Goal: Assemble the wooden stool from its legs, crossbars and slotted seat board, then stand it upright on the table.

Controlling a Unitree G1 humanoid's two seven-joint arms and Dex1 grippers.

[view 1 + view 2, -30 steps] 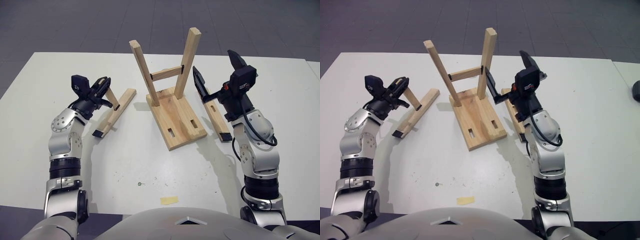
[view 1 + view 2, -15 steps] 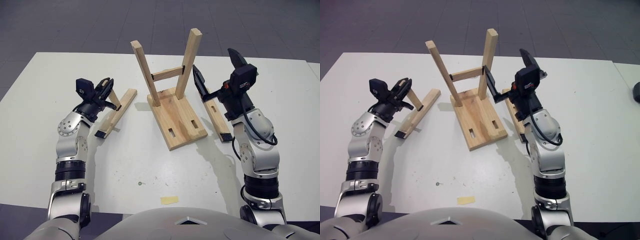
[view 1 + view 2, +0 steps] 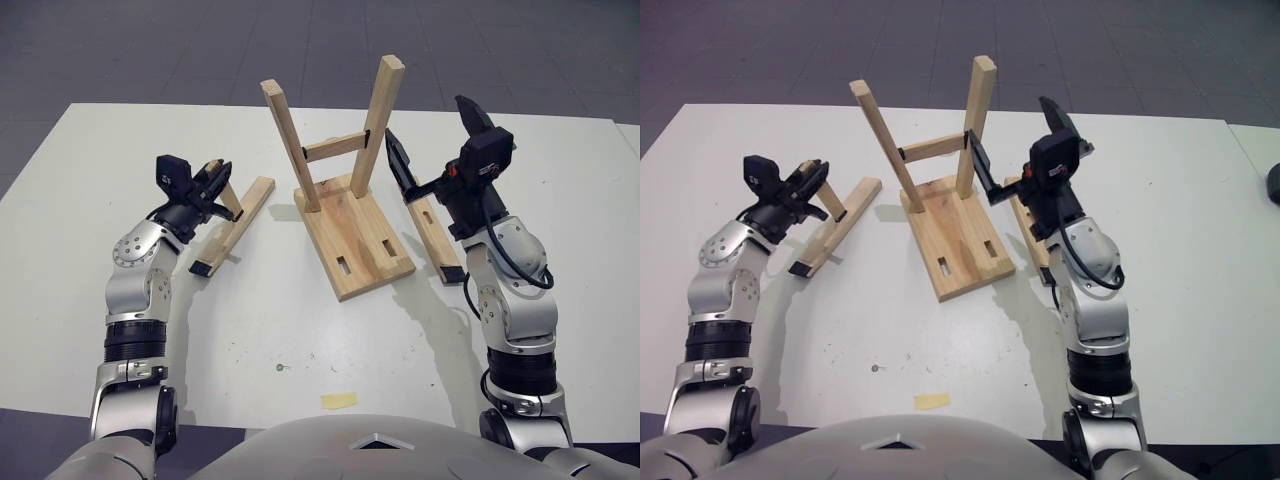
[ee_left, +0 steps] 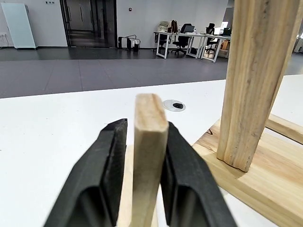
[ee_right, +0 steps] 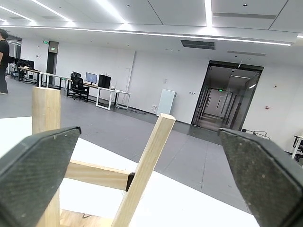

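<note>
Left jaws: pinching the top end of a wooden stub (image 4: 150,142), one pad on each side. The stub rises off the left loose leg (image 3: 238,222), which lies flat on the bench (image 3: 300,340) just below these jaws. Its long axis runs near-left to far-right, with a black cap on the near end.

Right jaws: spread wide, gripping nothing, tips pointing up and away. The right loose leg (image 3: 437,238) lies flat right under them, long axis near-to-far, black cap on the near end.

Seat board (image 3: 362,250): flat on the bench between my two sets of jaws, closer to the right ones, long axis far-left to near-right.

Count:
- 2 standing legs (image 3: 290,145) at the board's far end, tops splayed apart.
- 1 crossbar (image 3: 335,147) joining them.
- 2 open slots (image 3: 343,265) at the near end.

1 tape scrap (image 3: 338,400) lies well on the near side of both jaws.
</note>
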